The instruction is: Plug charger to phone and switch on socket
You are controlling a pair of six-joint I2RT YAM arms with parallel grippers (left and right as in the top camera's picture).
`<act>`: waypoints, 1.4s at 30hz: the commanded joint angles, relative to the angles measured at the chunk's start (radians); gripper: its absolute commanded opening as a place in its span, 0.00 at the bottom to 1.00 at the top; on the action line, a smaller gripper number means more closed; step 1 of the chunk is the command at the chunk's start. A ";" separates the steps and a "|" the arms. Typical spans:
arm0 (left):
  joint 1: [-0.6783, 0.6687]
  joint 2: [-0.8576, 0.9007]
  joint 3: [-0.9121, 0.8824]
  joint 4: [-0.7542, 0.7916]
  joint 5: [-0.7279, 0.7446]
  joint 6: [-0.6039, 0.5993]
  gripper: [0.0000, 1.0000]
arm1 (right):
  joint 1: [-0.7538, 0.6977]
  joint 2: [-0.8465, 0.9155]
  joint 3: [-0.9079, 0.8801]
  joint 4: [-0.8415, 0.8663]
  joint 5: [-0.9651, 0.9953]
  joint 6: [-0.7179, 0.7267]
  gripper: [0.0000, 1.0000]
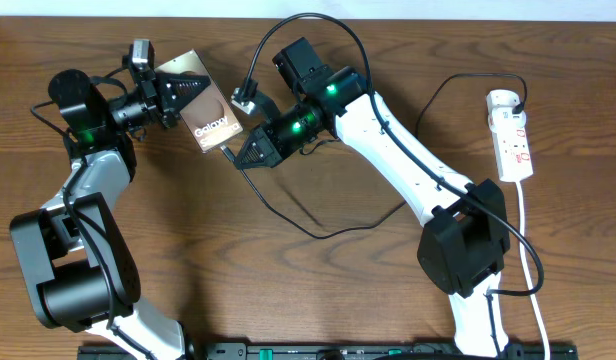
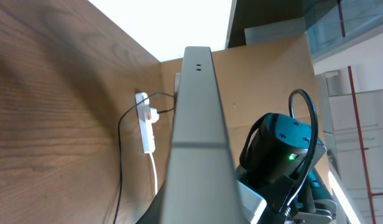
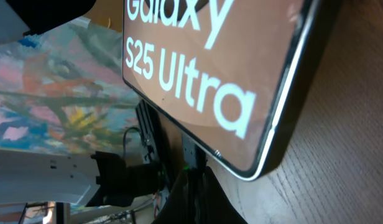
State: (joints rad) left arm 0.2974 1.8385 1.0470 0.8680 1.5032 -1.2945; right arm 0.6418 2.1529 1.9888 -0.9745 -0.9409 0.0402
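Observation:
The bronze-brown phone point(image 1: 206, 112) with white lettering is held tilted off the table at the back left, and my left gripper point(image 1: 173, 95) is shut on its far end. In the left wrist view its thin edge point(image 2: 198, 124) runs up the middle. My right gripper point(image 1: 240, 153) is shut on the charger's connector end, right at the phone's lower short edge point(image 3: 198, 68). Its dark fingers point(image 3: 194, 196) stand just below that edge. Whether the tip is in the port is hidden. The black charger cable point(image 1: 308, 228) trails across the table towards the white socket point(image 1: 514, 135) at the right.
The socket's white cord point(image 1: 533, 250) runs down the right side past the right arm's base point(image 1: 466, 245). The left arm's base point(image 1: 68, 270) fills the near left corner. A cardboard wall point(image 2: 266, 74) stands behind the socket point(image 2: 145, 124).

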 commanded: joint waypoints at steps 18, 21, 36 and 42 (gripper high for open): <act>0.050 -0.009 0.031 0.009 -0.008 -0.002 0.07 | 0.006 -0.087 0.020 -0.012 0.086 0.015 0.01; 0.050 -0.009 0.031 0.009 -0.008 -0.013 0.07 | 0.012 -0.087 0.019 -0.011 0.087 0.015 0.01; 0.049 -0.009 0.031 0.009 -0.007 -0.028 0.07 | 0.051 -0.087 0.019 -0.001 0.129 0.027 0.01; 0.039 -0.009 0.031 0.009 -0.007 -0.027 0.07 | 0.054 -0.087 0.019 0.014 0.150 0.050 0.01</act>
State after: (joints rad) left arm 0.3447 1.8385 1.0470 0.8680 1.4902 -1.3125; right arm 0.6899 2.0888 1.9892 -0.9680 -0.7967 0.0681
